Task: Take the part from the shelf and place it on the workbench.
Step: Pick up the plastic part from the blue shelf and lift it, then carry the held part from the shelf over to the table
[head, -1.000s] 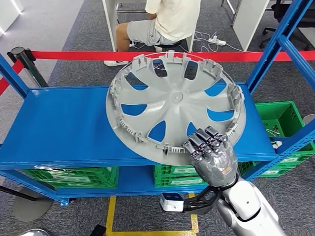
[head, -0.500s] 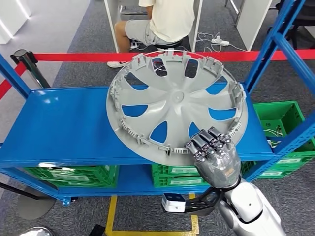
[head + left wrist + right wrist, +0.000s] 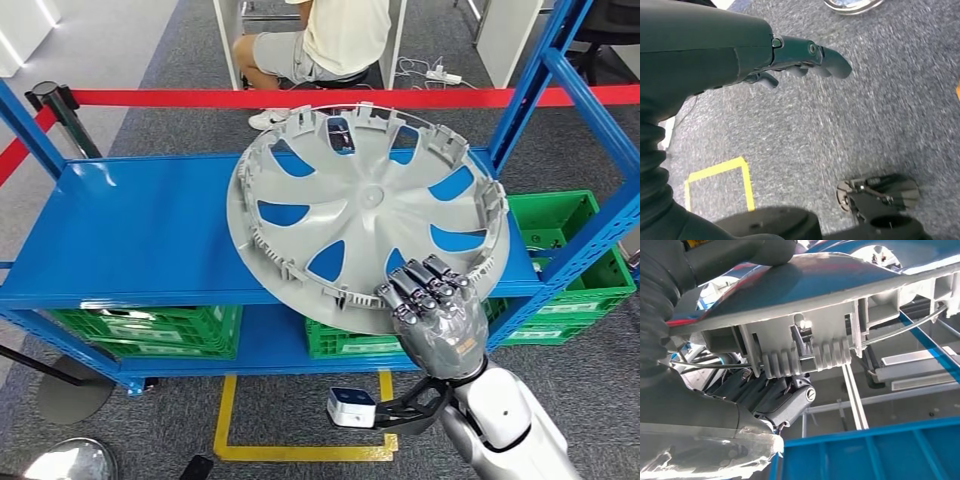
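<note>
Head view: the right hand (image 3: pixel 439 318) is gripping the near rim of the large round grey plastic wheel cover (image 3: pixel 367 212), fingers curled over the edge, holding it. The wheel cover is sitting tilted above the blue metal shelf deck (image 3: pixel 136 235), its far edge raised toward the red barrier tape (image 3: pixel 189 98) and its near edge overhanging the front lip of the shelf. The right side of the wheel cover is lying near the blue upright post (image 3: pixel 528 85), without touching it. The left half of the shelf deck is lying bare and open. Green plastic crates (image 3: pixel 562 225) are sitting on the lower level, below and to the right. A person in a pale shirt (image 3: pixel 343 35) is sitting well beyond the tape.

Right wrist view: the fingers (image 3: pixel 789 402) are pressing against the ribbed underside of the wheel cover's rim (image 3: pixel 806 357), with blue shelving showing beyond.

Left wrist view: the left hand (image 3: pixel 798 55) is hanging above grey carpet (image 3: pixel 866 115), fingers extended and slightly apart, holding nothing.

Compared with a second ago, the whole scene is sitting shifted in the picture, indicating camera movement; the grip on the rim is remaining unchanged.
</note>
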